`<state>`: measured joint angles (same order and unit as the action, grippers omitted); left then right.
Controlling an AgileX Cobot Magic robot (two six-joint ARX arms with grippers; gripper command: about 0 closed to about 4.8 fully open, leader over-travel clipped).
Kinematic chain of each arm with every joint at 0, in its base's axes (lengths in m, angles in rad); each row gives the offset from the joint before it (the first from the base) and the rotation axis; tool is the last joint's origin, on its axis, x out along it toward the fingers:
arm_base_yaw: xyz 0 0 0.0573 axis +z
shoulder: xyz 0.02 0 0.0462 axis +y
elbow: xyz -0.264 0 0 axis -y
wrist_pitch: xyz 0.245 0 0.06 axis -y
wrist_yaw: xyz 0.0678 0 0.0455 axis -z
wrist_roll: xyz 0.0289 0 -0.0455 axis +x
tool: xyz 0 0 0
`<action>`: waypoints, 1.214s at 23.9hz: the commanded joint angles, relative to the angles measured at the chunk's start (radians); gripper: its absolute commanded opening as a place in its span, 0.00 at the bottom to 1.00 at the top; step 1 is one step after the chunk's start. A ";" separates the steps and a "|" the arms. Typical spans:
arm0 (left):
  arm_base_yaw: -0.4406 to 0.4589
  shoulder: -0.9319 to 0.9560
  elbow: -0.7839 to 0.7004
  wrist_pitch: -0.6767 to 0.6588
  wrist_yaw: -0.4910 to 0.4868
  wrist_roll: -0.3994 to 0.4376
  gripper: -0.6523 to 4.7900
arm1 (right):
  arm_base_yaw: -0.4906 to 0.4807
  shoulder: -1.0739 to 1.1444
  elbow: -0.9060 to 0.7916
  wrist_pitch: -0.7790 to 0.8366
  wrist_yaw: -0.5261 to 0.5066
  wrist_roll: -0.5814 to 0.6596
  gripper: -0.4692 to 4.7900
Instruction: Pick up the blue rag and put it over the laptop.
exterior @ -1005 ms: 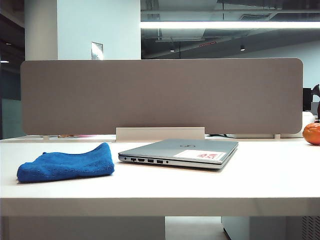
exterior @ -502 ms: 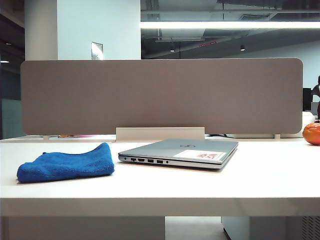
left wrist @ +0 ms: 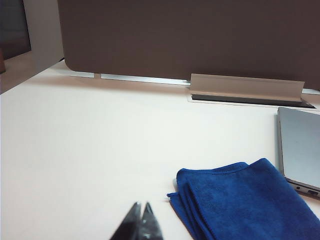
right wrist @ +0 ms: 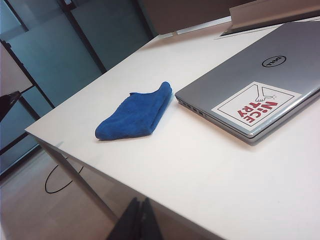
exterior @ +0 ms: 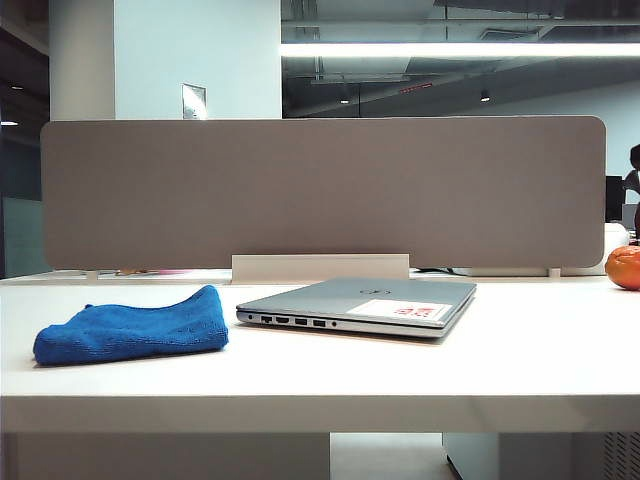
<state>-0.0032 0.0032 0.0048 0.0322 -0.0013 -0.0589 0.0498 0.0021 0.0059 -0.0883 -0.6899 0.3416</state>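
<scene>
The blue rag lies folded on the white table, left of the closed silver-grey laptop. The laptop lid bears a round logo and a white sticker with red letters. Neither arm shows in the exterior view. In the left wrist view my left gripper is shut and empty, hovering above bare table just beside the rag, with the laptop's edge beyond. In the right wrist view my right gripper is shut and empty, held off the table's front edge, away from the rag and the laptop.
A grey partition panel stands along the back of the table. A white cable tray lies at its foot. An orange object sits at the far right. Floor and a black cable loop lie below the table edge.
The rag and laptop have not moved. No arm enters the exterior view in any frame.
</scene>
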 commanded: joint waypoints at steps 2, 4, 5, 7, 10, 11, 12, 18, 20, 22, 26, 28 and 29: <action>-0.002 0.001 0.008 0.006 0.024 -0.006 0.11 | 0.000 -0.002 -0.005 0.011 -0.008 0.003 0.09; -0.002 0.001 0.013 0.002 0.058 -0.006 0.11 | 0.000 -0.002 -0.005 0.011 -0.008 0.003 0.09; -0.002 0.002 0.018 -0.003 0.071 -0.005 0.11 | 0.000 -0.002 -0.005 0.011 -0.008 0.003 0.09; -0.002 0.006 0.055 -0.027 0.076 -0.005 0.11 | 0.000 -0.002 -0.005 0.011 -0.008 0.003 0.09; -0.002 0.006 0.090 -0.040 0.075 -0.005 0.11 | 0.000 -0.002 -0.005 0.011 -0.008 0.003 0.09; -0.002 0.006 0.113 -0.050 0.073 -0.005 0.11 | 0.000 -0.002 -0.005 0.011 -0.008 0.003 0.09; -0.002 0.006 0.122 -0.055 0.073 -0.004 0.11 | 0.000 -0.002 -0.005 0.011 -0.008 0.003 0.09; -0.002 0.188 0.236 -0.080 0.074 -0.001 0.11 | 0.000 -0.002 -0.005 0.012 -0.008 0.002 0.09; -0.002 0.288 0.290 -0.079 0.074 -0.001 0.11 | 0.000 -0.002 -0.005 0.012 -0.008 0.002 0.09; -0.002 0.400 0.352 -0.079 0.077 -0.001 0.11 | 0.000 -0.002 -0.005 0.011 -0.008 0.002 0.09; -0.002 0.661 0.491 -0.080 0.144 -0.002 0.11 | 0.000 -0.002 -0.005 0.011 -0.008 0.002 0.09; -0.002 0.805 0.564 -0.082 0.214 -0.013 0.11 | 0.000 -0.002 -0.005 0.011 -0.008 0.002 0.09; -0.002 0.833 0.578 -0.084 0.221 -0.030 0.11 | 0.000 -0.002 -0.005 0.011 -0.008 0.002 0.09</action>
<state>-0.0036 0.8097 0.5671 -0.0601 0.1928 -0.0662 0.0498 0.0021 0.0059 -0.0883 -0.6930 0.3435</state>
